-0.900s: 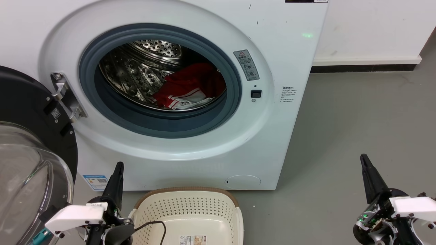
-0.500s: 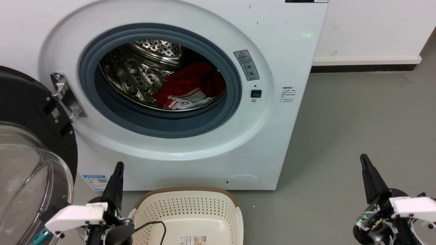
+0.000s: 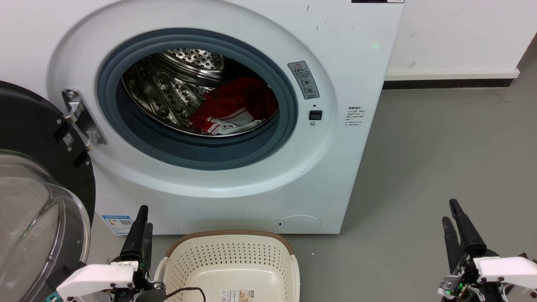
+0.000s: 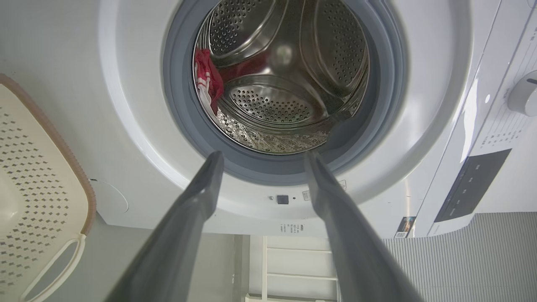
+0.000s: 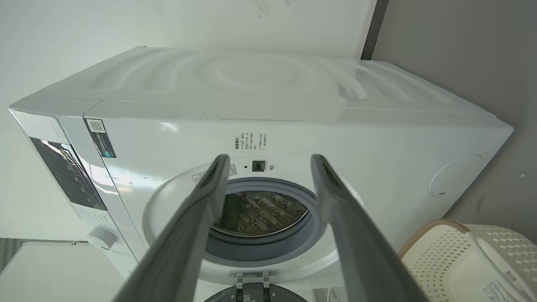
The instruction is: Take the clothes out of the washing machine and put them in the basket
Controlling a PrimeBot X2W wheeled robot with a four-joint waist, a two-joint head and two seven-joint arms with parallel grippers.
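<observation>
Jaws have spread apart, empty, on the left gripper (image 3: 146,216) and right gripper (image 3: 449,209) (both were pressed together a moment ago); the left sits just beside the basket (image 3: 228,235). The clothes (image 3: 233,109) lie untouched in the washing machine (image 3: 344,63), so reaching in looks next.

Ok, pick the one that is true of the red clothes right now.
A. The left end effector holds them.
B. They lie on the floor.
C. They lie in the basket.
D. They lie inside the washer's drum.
D: the red clothes lie inside the drum of the washing machine, and the basket in front of it has no clothes in it.
</observation>
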